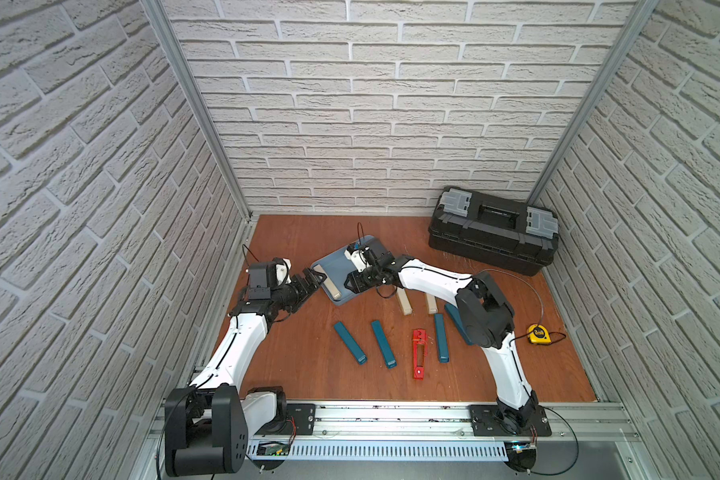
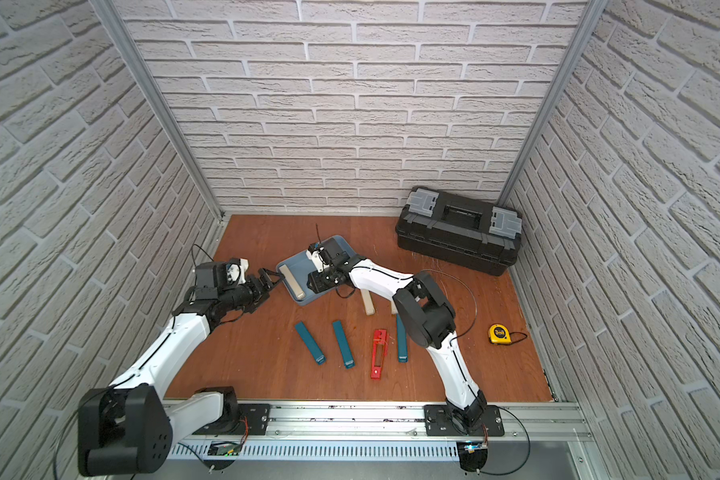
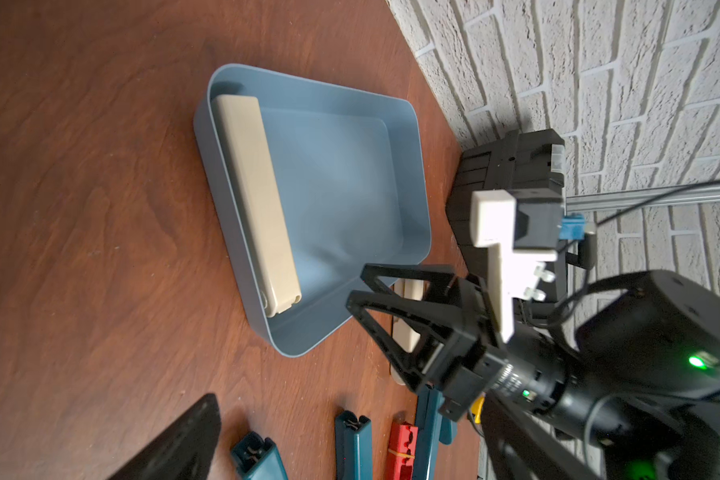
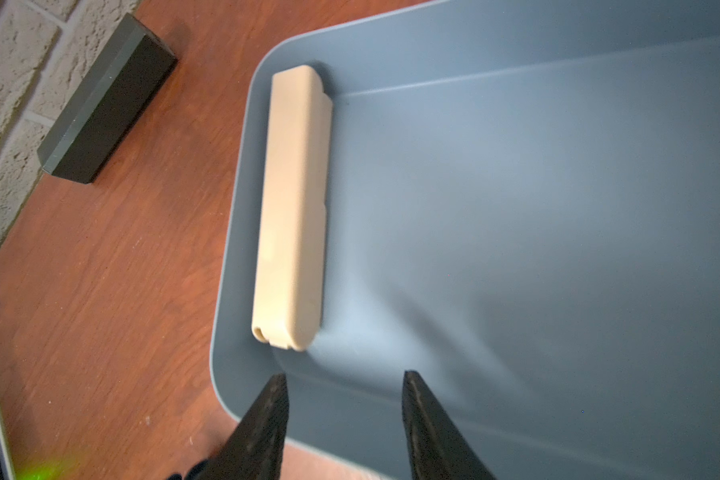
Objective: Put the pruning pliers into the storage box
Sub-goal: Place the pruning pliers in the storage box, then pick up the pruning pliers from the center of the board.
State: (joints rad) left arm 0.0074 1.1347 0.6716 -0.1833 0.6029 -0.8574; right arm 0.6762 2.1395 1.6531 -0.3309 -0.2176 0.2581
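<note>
The storage box (image 1: 334, 262) (image 2: 297, 266) (image 3: 337, 174) (image 4: 516, 208), a shallow light blue tray, lies on the wooden floor at centre-left. One beige pruning pliers (image 1: 331, 287) (image 2: 294, 285) (image 3: 258, 199) (image 4: 296, 208) lies inside along its left wall. My right gripper (image 1: 352, 284) (image 4: 344, 374) hangs open and empty over the box's near edge. My left gripper (image 1: 316, 280) (image 2: 269, 280) is wide open and empty just left of the box. Two beige pliers (image 1: 404, 303), several teal pliers (image 1: 350, 343) and a red one (image 1: 418, 353) lie on the floor in front.
A black toolbox (image 1: 493, 239) stands at the back right. A yellow tape measure (image 1: 539, 334) lies right of my right arm. A dark grey bar (image 4: 105, 104) lies by the left wall. Brick walls close in three sides.
</note>
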